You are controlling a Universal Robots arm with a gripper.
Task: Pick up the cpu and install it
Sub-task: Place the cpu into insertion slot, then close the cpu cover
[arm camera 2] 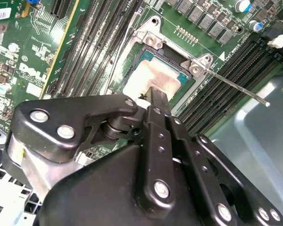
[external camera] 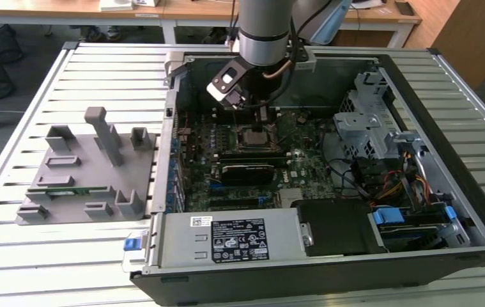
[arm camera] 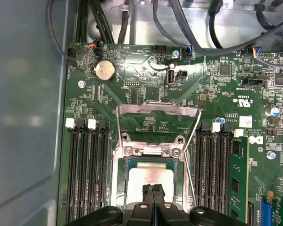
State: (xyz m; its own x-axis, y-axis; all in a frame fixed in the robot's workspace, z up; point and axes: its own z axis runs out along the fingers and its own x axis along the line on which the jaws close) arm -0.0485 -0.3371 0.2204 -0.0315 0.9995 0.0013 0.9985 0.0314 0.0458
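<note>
The cpu [arm camera: 148, 173] lies flat in the open socket [arm camera: 153, 150] on the motherboard [arm camera: 132, 84]. The claw [arm camera: 153, 189] is clenched, nothing between its fingers, its tip right over the cpu.

The cpu [arm camera 2: 148, 77] has a silver-white top with a teal-green rim, the motherboard [arm camera: 146, 75] is green, its memory slots [arm camera: 87, 174] are black, and the coin battery [arm camera: 104, 70] is shiny silver. The gripper [arm camera 2: 158, 96] is matt black with bright silver screws. In the exterior view, the holder [external camera: 80, 166] is plain grey, the table [external camera: 55, 256] is pale with a slatted stripe pattern, and the case [external camera: 310, 284] is black with a blue tab [external camera: 133, 244].
</note>
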